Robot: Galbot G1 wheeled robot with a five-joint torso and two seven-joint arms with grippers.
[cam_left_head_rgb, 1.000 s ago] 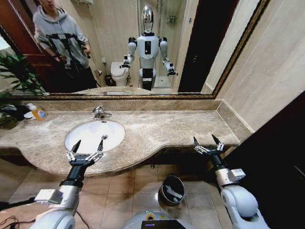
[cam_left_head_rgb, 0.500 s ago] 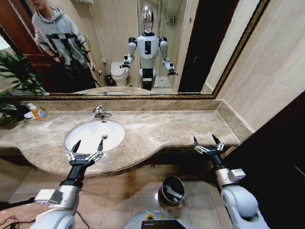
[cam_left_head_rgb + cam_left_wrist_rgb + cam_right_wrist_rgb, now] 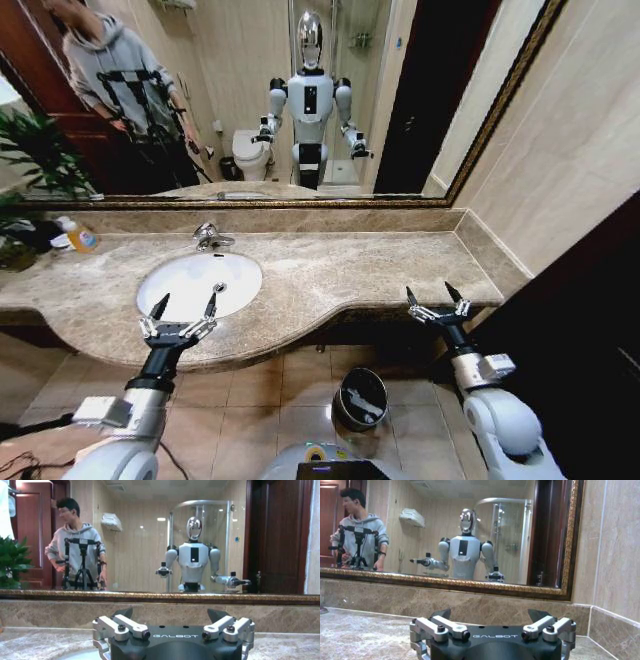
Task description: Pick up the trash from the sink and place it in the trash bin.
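Observation:
The sink [image 3: 180,272] is a white oval basin with a chrome faucet [image 3: 208,236], sunk in the beige marble counter [image 3: 340,270]. Its bowl looks bare apart from the drain; the trash is in view. My left gripper [image 3: 187,298] hovers open over the basin's near rim, nothing between its fingers. In the left wrist view the left gripper [image 3: 171,612] points at the mirror. My right gripper [image 3: 428,291] stands open above the counter's right end, also empty, and the right gripper [image 3: 489,612] faces the mirror too. The trash bin [image 3: 360,397] stands on the floor below, with something pale inside.
A bottle with an orange-yellow label [image 3: 78,236] stands at the counter's far left beside a green plant [image 3: 30,160]. A large framed mirror [image 3: 300,100] backs the counter. A tiled wall [image 3: 560,170] closes the right side. Brown floor tiles [image 3: 260,390] surround the bin.

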